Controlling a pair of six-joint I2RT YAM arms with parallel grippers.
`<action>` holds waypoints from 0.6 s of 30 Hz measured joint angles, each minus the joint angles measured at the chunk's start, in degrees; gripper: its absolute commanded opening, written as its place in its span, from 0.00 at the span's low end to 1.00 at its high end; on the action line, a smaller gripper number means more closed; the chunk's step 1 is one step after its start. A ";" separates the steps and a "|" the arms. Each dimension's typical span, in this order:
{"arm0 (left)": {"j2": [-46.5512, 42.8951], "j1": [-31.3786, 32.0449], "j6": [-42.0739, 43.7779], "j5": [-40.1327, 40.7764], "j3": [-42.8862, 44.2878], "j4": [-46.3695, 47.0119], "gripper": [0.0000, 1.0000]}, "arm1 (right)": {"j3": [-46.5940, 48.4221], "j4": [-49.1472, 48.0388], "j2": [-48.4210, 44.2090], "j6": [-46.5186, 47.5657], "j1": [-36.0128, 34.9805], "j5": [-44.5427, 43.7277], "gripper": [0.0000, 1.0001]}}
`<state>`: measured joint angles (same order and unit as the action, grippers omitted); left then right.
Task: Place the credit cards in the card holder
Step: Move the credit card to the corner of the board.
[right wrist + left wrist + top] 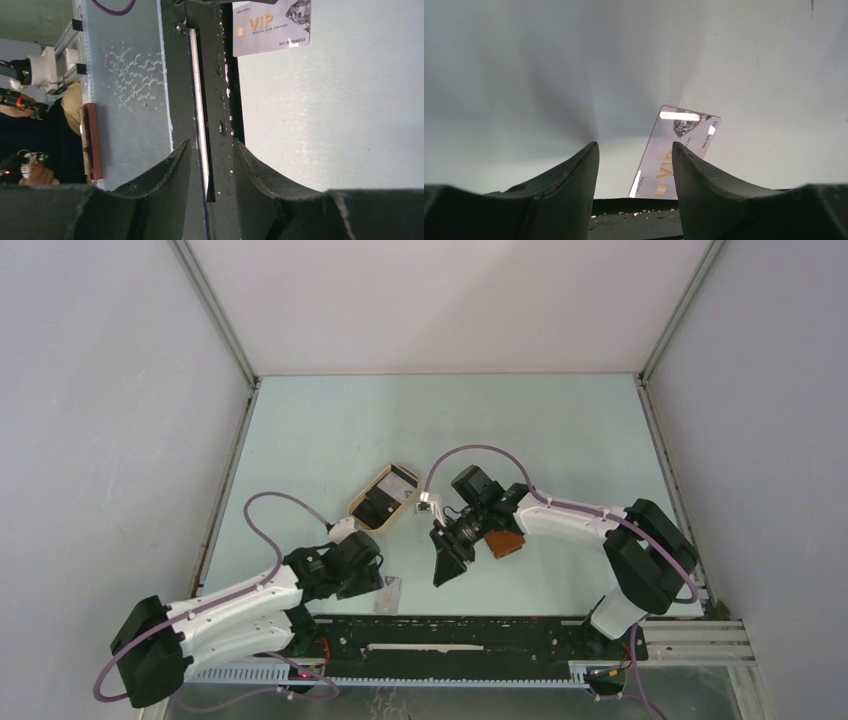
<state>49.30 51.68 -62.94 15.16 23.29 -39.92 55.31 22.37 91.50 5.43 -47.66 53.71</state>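
**Step in hand: card pickup**
Left gripper (635, 146), jaws apart and empty, sits just beside the grey card (676, 150); right gripper (210, 143) is likewise apart. The next move likely calls for centring on the card, then pinching its edge.

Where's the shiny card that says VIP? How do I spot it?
Find the black rail at the table's near edge. Just past it, by the left gripper, a silver card lies flat. It is alone and has gold VIP letters; the other cards sit in the tan tray farther back.

A card (390, 595) lies before the tray (357, 502) — card holder (507, 544) rightward.
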 measured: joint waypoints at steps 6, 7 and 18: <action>3.15 -2.40 3.13 -5.62 0.22 4.26 0.53 | -0.28 -1.70 1.66 -3.30 0.02 1.53 0.44; 3.56 -2.51 3.37 -6.64 0.22 5.09 0.52 | -0.28 -1.84 1.75 -3.48 0.02 1.81 0.44; 10.38 -1.57 4.37 -17.20 0.31 14.03 0.39 | -0.28 -2.10 2.73 -4.52 0.39 2.54 0.43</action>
<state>59.68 50.11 -58.57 -2.04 23.59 -25.89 55.02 20.27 94.24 0.91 -47.27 56.25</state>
